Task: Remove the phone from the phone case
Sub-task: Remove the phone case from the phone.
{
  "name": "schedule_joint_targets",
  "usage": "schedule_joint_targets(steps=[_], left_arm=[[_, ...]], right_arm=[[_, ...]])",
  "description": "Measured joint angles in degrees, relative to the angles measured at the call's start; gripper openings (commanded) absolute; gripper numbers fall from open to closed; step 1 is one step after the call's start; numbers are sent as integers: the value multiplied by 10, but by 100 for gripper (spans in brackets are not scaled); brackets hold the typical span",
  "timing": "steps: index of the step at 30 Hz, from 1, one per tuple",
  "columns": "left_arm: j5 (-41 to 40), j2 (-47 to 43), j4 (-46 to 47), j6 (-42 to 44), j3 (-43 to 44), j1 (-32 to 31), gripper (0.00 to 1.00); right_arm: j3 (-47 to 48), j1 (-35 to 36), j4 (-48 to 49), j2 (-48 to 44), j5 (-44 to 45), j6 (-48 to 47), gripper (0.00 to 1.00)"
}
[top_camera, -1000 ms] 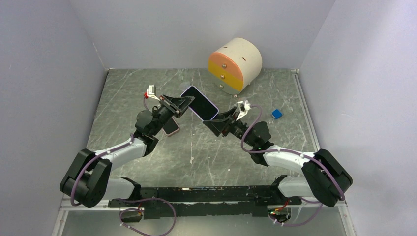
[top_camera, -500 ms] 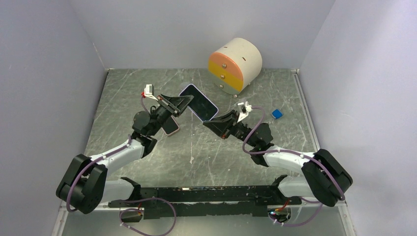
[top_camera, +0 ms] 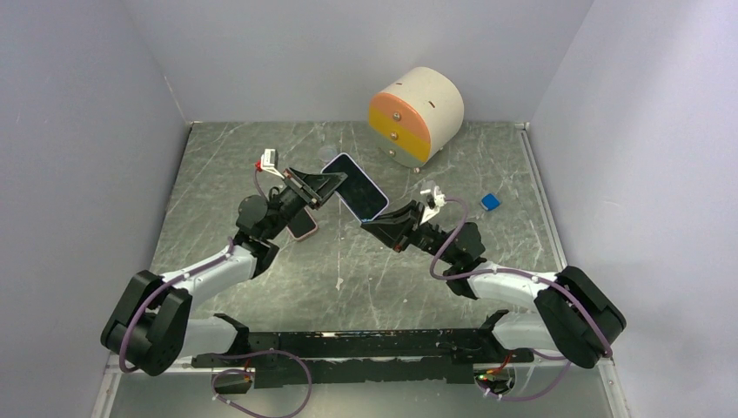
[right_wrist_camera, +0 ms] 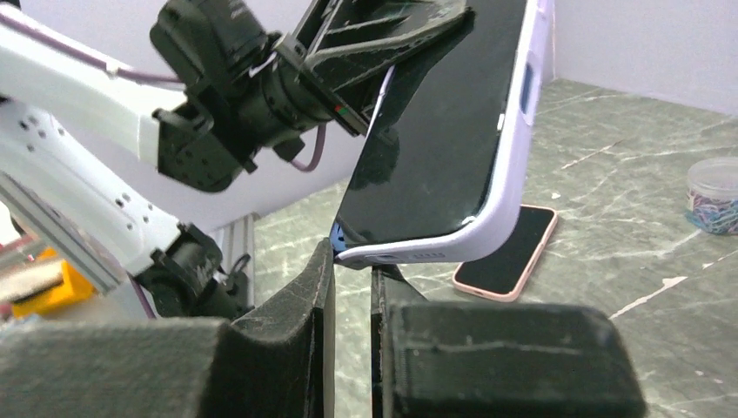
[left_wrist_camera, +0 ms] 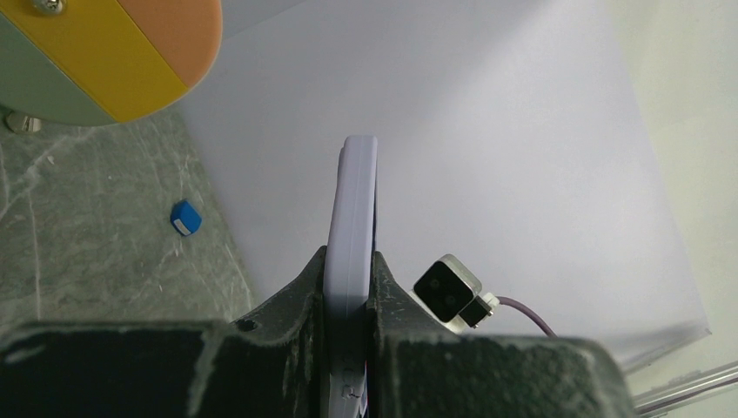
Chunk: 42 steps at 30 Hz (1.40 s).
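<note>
A round drawer unit (top_camera: 416,113), cream with an orange and yellow front, is seen at the far side of the grey-green marbled surface (top_camera: 218,165). A small blue block (top_camera: 490,202) lies to its right, near the right wall. A second phone (top_camera: 303,225) in a pink case lies flat, screen up, beneath the left arm. In the right wrist view a clear tub (right_wrist_camera: 714,196) of coloured bits is seen on the surface beyond that phone. Nothing lies between the two arms apart from what is held.

The phone case (top_camera: 355,185) is held up off the surface, between the arms and well in front of the drawer unit, tilted with its far end higher. It is lavender, with rounded corners and a side button cut-out, and the phone (right_wrist_camera: 435,131) is still seated in it, its dark screen facing the right arm. A sliver of blue shows at the lower corner.

The left pincer (left_wrist_camera: 348,287) is clenched on the long edge of the case, which is pinched between both fingers. The right pincer (right_wrist_camera: 352,261) is set at the lower corner with its fingers narrowly apart; whether the corner is actually gripped cannot be told.
</note>
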Motion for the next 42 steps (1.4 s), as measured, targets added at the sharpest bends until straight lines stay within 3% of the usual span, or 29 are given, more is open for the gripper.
schedule_joint_targets(steps=[12, 23, 35, 38, 42], left_arm=[[80, 17, -13, -3, 15, 25, 3], [109, 33, -21, 3, 34, 38, 2], [136, 47, -6, 12, 49, 58, 2], [151, 46, -7, 14, 49, 67, 2], [167, 33, -29, 31, 49, 82, 3]], right_arm=[[2, -21, -10, 17, -77, -103, 0], [17, -69, 91, 96, -166, -53, 0], [68, -117, 72, 123, -235, 2, 1], [69, -118, 63, 123, -235, 3, 6], [71, -120, 54, 123, -231, 2, 25]])
